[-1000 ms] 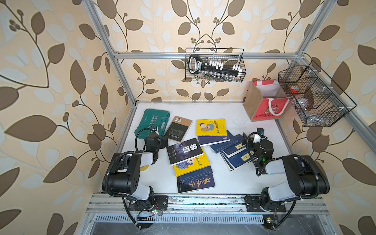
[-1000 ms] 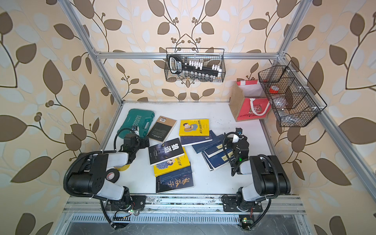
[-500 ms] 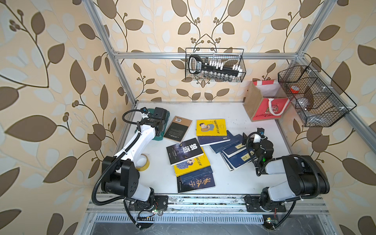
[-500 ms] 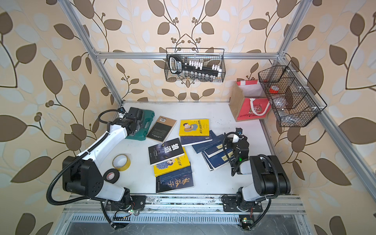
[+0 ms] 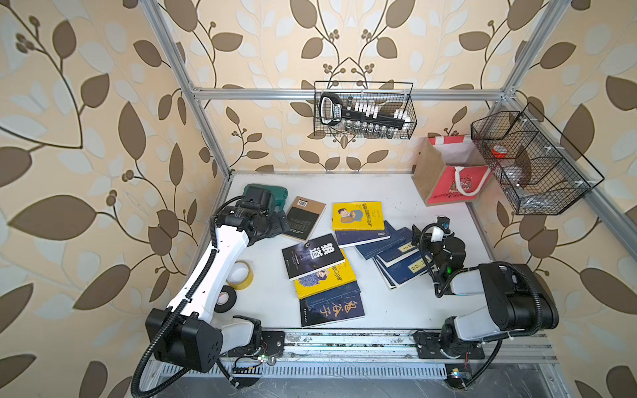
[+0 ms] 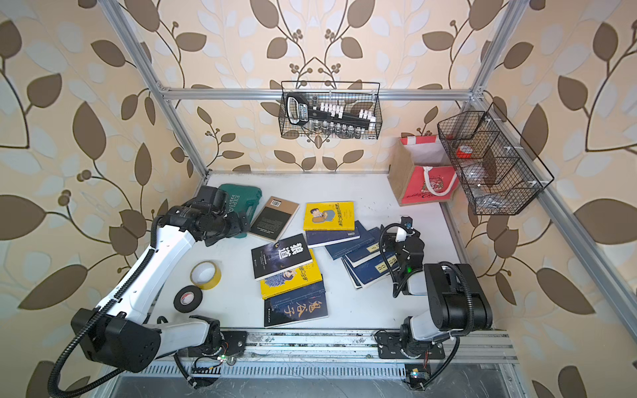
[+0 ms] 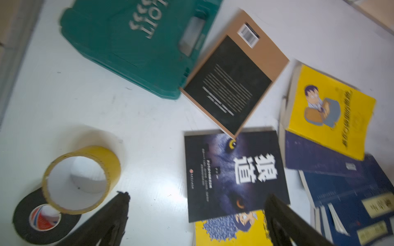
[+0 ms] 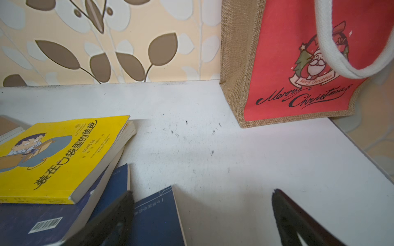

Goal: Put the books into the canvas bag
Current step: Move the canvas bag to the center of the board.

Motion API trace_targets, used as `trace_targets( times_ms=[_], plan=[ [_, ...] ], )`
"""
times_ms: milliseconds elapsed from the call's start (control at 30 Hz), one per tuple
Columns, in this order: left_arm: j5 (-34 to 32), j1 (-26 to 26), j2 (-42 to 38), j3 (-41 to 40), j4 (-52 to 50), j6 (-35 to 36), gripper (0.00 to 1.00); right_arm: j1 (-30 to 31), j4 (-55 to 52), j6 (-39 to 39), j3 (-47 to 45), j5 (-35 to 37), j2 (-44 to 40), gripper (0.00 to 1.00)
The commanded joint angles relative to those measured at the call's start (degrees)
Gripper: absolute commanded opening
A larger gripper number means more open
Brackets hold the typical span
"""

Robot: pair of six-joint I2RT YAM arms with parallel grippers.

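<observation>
Jute-sided with a red front, the bag [image 8: 277, 64] stands upright ahead of my right hand [image 8: 202, 191] and a little to its right, well apart; its mouth shows only white lining in both top views. The books [image 5: 358, 215] all lie flat on the desk [image 5: 396, 193], scattered between my two hands. My right hand hangs wide and empty, with the navy stack [image 5: 403, 265] just to its left. My left hand [image 7: 197, 196], equally wide and empty, hovers over the desk with the black book [image 7: 234, 174] just ahead of its tips. A brown-backed one [image 7: 232, 78] lies farther ahead, against the green case [image 7: 132, 49]. I judge my right hand much the nearer to the bag, so the navy stack looks like its first load. Those books lie slantwise to my fingers, long sides running roughly toward the bag, so the wrist would need turning to take one across its short side.
</observation>
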Motion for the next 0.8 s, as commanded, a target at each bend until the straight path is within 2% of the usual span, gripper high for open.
trace_targets(
  times_ms=[0, 67, 167, 233, 300, 367, 433, 500, 567, 633, 767],
  plan=[
    [18.8, 0.11, -0.94, -0.57, -0.14, 6.6, 0.99, 0.67, 0.87, -0.2, 0.22, 0.25, -0.5, 0.98],
    [22.97, 0.11, -0.25, -0.73, 0.0, 7.61, 0.99, 1.32, -1.59, -1.23, 1.21, -0.27, -1.44, 0.98],
    [26.29, 0.02, -0.36, -1.95, 2.71, 7.36, 0.99, 2.88, -17.46, -2.42, 9.57, 1.28, -2.97, 0.98],
    [25.78, 0.02, -0.76, -2.89, 4.43, 6.52, 0.99, 6.01, -26.27, -4.41, 15.9, 4.44, -1.84, 0.98],
    [25.06, 0.02, -0.54, -3.53, 5.69, 6.18, 0.99, 10.87, -31.08, -6.85, 20.25, 11.28, -1.16, 0.98],
    [24.56, 0.02, 0.54, -3.61, 6.17, 5.57, 0.99, 14.14, -37.04, -6.59, 25.8, 14.32, -0.84, 0.98],
    [24.87, -0.02, 1.71, -3.65, 7.42, 4.86, 0.99, 15.67, -46.24, -2.06, 33.4, 12.85, 0.49, 0.98],
    [24.91, -0.06, 2.85, -3.97, 9.35, 3.84, 0.99, 15.9, -56.98, 5.06, 41.7, 7.96, 3.5, 0.98],
    [24.72, -0.06, 3.79, -3.91, 11.07, 2.82, 0.99, 16.24, -63.15, 8.7, 46.76, 3.57, 6.06, 0.98],
    [24.96, -0.06, 4.7, -4.01, 13.17, 1.77, 0.99, 16.82, -65.15, 11.36, 48.58, 2.86, 7.46, 0.98],
    [25.65, -0.24, 7.39, -3.48, 15.51, 1.38, 0.99, 16.95, -63.94, 11.83, 48.92, 3.22, 8.33, 0.98]
  ],
)
